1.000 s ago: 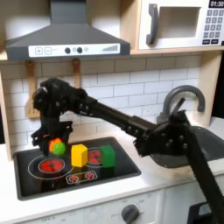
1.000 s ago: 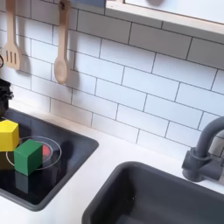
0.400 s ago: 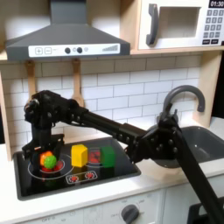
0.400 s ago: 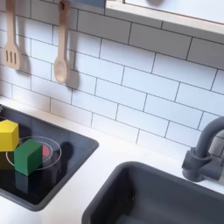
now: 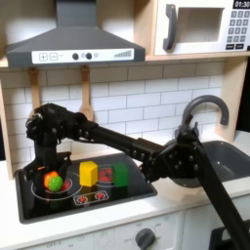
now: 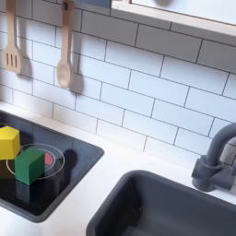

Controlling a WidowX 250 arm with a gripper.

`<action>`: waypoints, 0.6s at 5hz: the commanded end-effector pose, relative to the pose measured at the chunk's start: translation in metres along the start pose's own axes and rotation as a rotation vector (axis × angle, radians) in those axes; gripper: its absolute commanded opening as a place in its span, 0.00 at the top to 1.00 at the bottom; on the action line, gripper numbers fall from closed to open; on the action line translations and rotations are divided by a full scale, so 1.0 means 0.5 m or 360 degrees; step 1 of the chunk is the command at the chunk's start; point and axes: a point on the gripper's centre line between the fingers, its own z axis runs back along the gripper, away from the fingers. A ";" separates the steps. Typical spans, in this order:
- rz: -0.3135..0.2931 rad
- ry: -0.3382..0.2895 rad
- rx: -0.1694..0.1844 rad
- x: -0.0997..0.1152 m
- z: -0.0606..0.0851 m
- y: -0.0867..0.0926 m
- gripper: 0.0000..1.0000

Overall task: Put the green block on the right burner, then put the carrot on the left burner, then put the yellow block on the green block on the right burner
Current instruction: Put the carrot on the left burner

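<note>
While the carrot (image 5: pixel 53 180) is lowered onto the left burner (image 5: pixel 49 185) at the first exterior view's left, it is gripped by the closed pincer (image 5: pixel 51 172). The green block (image 6: pixel 29 166) is seen on the right burner (image 6: pixel 51 159), the yellow block (image 6: pixel 8 142) just beside it. Release is called for next, then the yellow block is to be fetched.
</note>
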 end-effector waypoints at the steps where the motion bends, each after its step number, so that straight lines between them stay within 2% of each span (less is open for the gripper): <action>1: 0.0097 -0.0034 -0.0023 0.003 0.008 0.005 0.00; 2: 0.0089 -0.0045 0.0011 0.006 0.007 0.003 0.00; 3: 0.0133 -0.0056 -0.0032 0.009 0.009 0.005 0.00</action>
